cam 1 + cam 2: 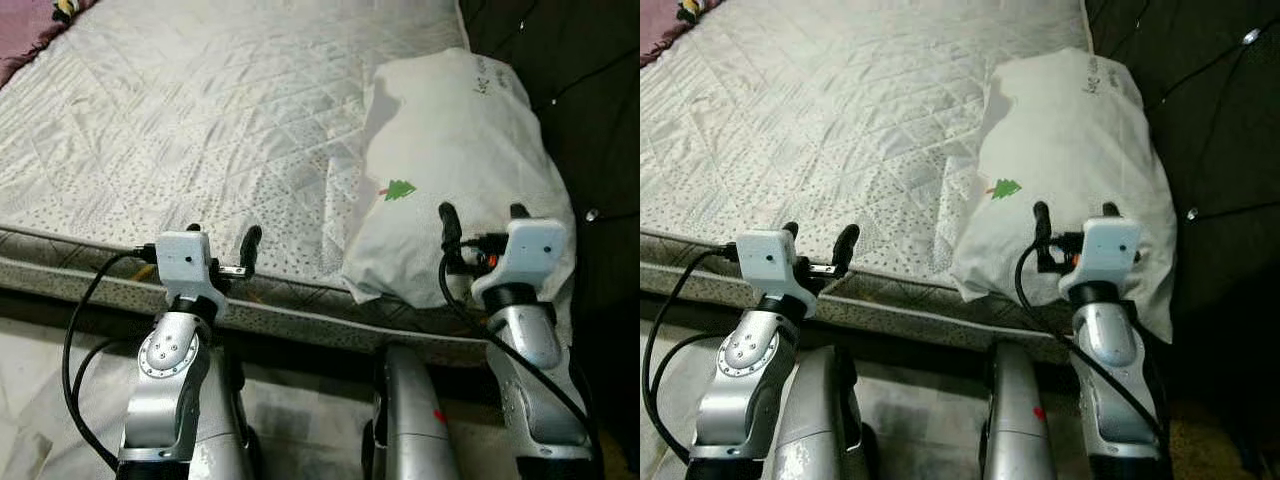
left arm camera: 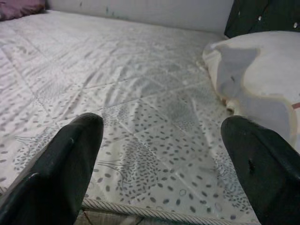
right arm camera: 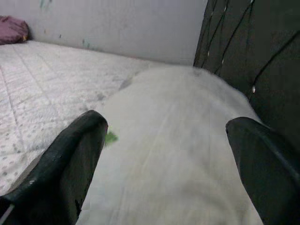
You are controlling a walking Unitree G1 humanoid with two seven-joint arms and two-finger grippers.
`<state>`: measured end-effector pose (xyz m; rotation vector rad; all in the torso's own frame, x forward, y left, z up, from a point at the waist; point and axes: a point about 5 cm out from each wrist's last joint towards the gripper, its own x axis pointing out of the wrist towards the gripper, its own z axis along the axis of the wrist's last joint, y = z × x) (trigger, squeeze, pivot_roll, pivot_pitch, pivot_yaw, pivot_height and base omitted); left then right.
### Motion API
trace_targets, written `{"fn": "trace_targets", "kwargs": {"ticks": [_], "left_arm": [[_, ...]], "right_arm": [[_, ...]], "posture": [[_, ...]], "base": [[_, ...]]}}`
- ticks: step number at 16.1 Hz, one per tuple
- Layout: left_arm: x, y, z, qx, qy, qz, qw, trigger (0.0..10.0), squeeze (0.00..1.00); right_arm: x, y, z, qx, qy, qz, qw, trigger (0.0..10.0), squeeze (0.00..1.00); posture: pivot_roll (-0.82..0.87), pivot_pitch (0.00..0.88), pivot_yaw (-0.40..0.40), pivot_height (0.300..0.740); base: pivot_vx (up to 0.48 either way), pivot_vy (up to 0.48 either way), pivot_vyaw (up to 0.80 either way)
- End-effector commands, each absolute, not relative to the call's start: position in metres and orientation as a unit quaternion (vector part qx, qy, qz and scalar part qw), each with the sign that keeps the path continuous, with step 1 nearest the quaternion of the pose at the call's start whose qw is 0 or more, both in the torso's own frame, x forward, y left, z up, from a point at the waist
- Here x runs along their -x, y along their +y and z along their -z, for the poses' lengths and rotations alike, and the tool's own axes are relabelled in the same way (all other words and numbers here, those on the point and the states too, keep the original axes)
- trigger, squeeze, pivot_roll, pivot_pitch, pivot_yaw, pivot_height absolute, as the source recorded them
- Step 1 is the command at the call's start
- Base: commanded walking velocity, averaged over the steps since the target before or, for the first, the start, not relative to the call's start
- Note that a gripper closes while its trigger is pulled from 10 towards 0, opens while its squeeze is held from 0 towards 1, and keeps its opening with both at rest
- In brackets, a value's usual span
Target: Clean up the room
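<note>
Bedroom in a home. Evidence: bed with a white quilted mattress cover, diamond stitching and small speckle print, corded piping along the near edge. White pillow with a small green tree print lies on the bed directly ahead of the right gripper; the open mattress stretch is ahead of the left gripper. Dark tufted headboard with button studs stands just beyond the pillow, to the right gripper's outer side. Purple bedding bunched at the far corner, well away from the left gripper. Plain pale wall behind the bed.
</note>
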<state>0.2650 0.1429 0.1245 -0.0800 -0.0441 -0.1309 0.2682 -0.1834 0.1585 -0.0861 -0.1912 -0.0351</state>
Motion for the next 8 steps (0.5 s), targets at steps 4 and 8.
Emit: {"fn": "trace_targets", "kwargs": {"ticks": [4,8], "left_arm": [[-0.2638,0.1402,-0.1198,0.041,-0.016,0.066,0.997,10.0,0.0],[-0.2664,0.1403,-0.1188,0.04,-0.017,0.067,0.997,10.0,0.0]], "right_arm": [[-0.2716,-0.1863,-0.151,0.045,-0.079,0.025,0.996,10.0,1.0],[-0.2713,-0.1869,-0.1493,0.051,-0.073,0.018,0.996,10.0,0.0]], "posture": [[-0.02,0.02,-0.03,0.611],[-0.02,0.0,-0.033,0.65]], "base": [[0.0,0.0,0.0],[0.0,0.0,0.0]]}}
